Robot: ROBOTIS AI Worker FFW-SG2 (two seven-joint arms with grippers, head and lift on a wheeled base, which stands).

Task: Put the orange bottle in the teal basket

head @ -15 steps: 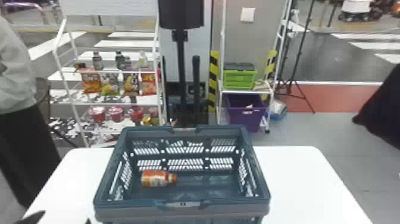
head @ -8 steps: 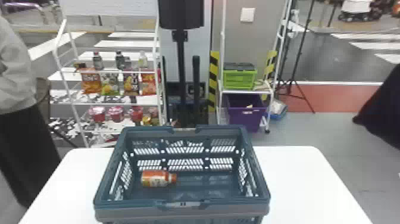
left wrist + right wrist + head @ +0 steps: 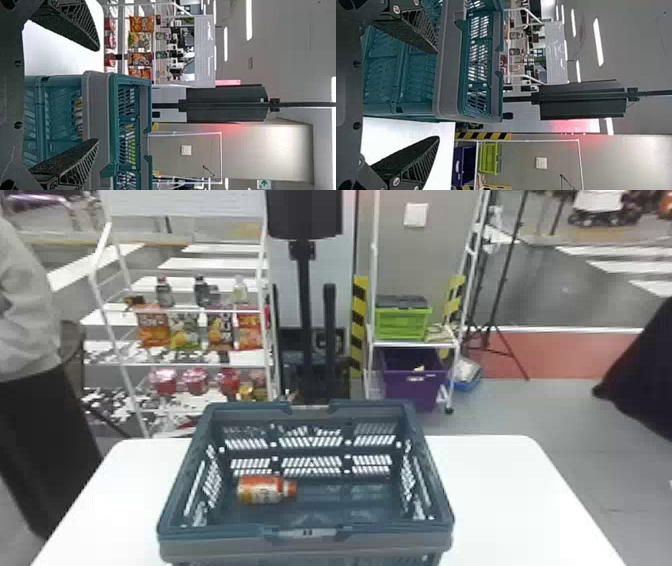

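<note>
The left pincer [image 3: 98,94] is open and empty before the basket [image 3: 215,544]; the right pincer [image 3: 438,95] is likewise spread. Beyond the near wall the bottle [image 3: 261,490] lies inside, left of middle, long axis crosswise, cap rightward. The left pincer is probably nearer, though depth reads poorly; clearing away, without regrasping, seems next.

1 orange bottle [image 3: 261,490] on its side inside the teal basket [image 3: 305,544], left half.
</note>
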